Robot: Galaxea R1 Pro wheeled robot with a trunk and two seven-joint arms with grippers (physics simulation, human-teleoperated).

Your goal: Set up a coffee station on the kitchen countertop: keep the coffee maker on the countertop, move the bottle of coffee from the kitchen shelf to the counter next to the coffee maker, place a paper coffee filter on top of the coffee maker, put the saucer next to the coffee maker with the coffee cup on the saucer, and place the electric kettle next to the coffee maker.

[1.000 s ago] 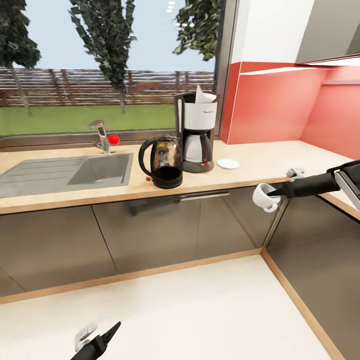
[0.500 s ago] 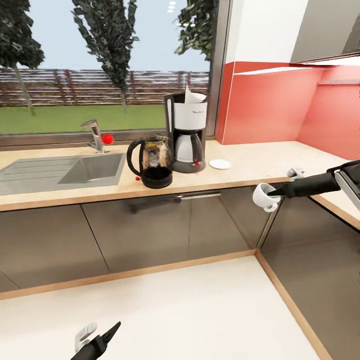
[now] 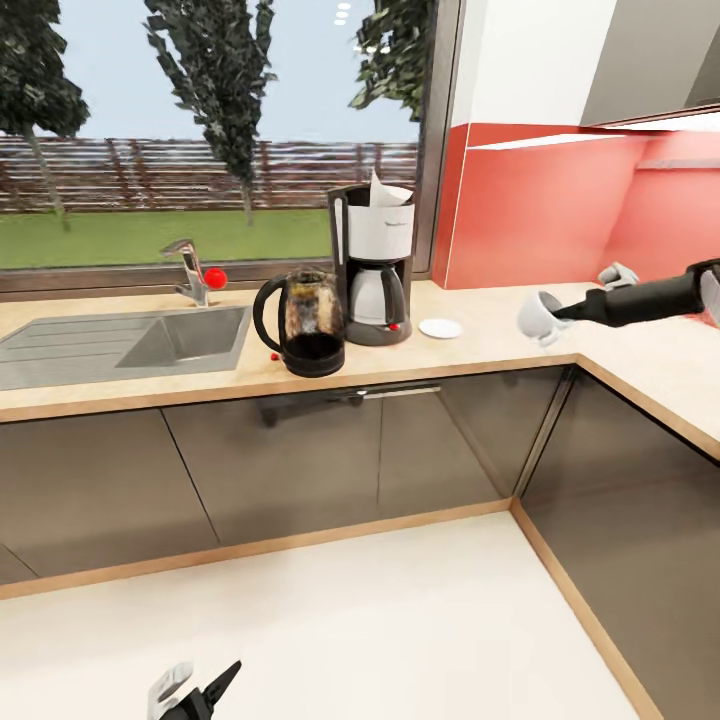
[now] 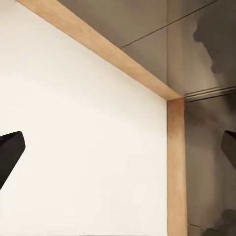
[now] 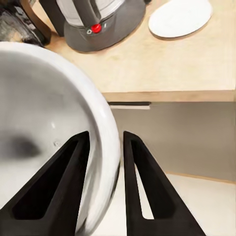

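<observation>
R gripper (image 5: 105, 162) black tapered fingers clamped on glossy white coffee cup (image 3: 539, 315) rim, right of flat round saucer (image 3: 440, 328). L gripper (image 4: 118, 152) fingers apart over matte floor.

No readable text, label, brand or number appears anywhere; the coffee maker (image 3: 371, 266) and the electric kettle (image 3: 303, 322) beside it carry no legible markings.

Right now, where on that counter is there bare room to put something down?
Bare beige worktop stretches between the flat white saucer and the red-walled corner, where the right gripper holds the white cup. It is crowded where the dark rounded kettle stands beside the black coffee maker.
</observation>
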